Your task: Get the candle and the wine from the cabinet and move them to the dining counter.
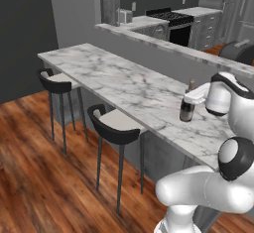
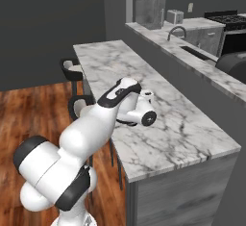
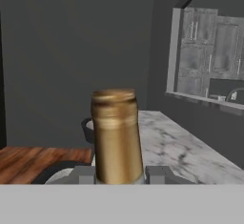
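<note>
The wine (image 1: 187, 109), a dark bottle with a gold-foil neck (image 3: 116, 137), is held upright in the air above the dining counter (image 1: 114, 78) near its right end. My gripper (image 1: 189, 99) reaches in from the right and is shut on the bottle's upper part. In the hand view a grey finger (image 3: 84, 174) presses each side of the neck. In the right base view my arm and hand hide the bottle above the marble slab (image 2: 187, 129). The dark grey wall cabinet (image 3: 202, 37) with pale handles hangs far behind. The candle is out of view.
Two black bar stools (image 1: 58, 83) (image 1: 117, 126) stand at the counter's near side on the wood floor. A raised marble ledge (image 1: 163, 41) runs along the far side. Beyond it are a sink faucet (image 2: 176, 31), a toaster (image 2: 175, 16) and a stove (image 1: 171, 19).
</note>
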Motion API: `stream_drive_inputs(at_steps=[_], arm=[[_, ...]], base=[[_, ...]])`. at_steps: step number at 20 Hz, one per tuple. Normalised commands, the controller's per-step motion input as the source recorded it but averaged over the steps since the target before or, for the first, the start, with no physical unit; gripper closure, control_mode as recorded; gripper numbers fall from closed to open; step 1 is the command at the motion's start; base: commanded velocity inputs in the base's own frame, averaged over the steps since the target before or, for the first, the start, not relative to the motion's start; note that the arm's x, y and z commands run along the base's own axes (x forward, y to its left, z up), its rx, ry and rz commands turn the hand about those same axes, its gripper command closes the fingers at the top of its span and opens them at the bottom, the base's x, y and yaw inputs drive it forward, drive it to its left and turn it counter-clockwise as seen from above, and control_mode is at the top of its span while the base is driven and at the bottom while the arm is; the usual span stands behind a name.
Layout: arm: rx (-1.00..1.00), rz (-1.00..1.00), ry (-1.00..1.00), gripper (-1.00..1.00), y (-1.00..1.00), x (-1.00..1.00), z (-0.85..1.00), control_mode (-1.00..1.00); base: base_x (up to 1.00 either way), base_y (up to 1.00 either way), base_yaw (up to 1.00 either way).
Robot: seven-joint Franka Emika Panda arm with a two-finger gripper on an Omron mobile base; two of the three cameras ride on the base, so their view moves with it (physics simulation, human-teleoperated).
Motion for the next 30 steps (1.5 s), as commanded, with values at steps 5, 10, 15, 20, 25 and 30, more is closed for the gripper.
stream_drive_inputs(at_steps=[5, 10, 15, 20, 25, 30], arm=[[-0.03, 0.0, 0.0, 1.0, 0.0, 0.0, -0.28, -1.0], [0.0, 0.0, 0.01, 1.0, 0.0, 0.0, -0.24, -1.0], [0.0, 0.0, 0.0, 1.0, -0.01, 0.02, -0.16, -1.0], [0.03, 0.0, 0.0, 1.0, -0.12, 0.02, -0.1, -1.0], [0.02, 0.0, 0.0, 1.0, -0.08, 0.05, -0.16, -1.0], [0.0, 0.0, 0.0, 1.0, -0.08, 0.06, -0.22, -1.0]], base=[[0.0, 0.0, 0.0], [0.0, 0.0, 0.0], [0.0, 0.0, 0.0], [0.0, 0.0, 0.0], [0.0, 0.0, 0.0], [0.0, 0.0, 0.0]])
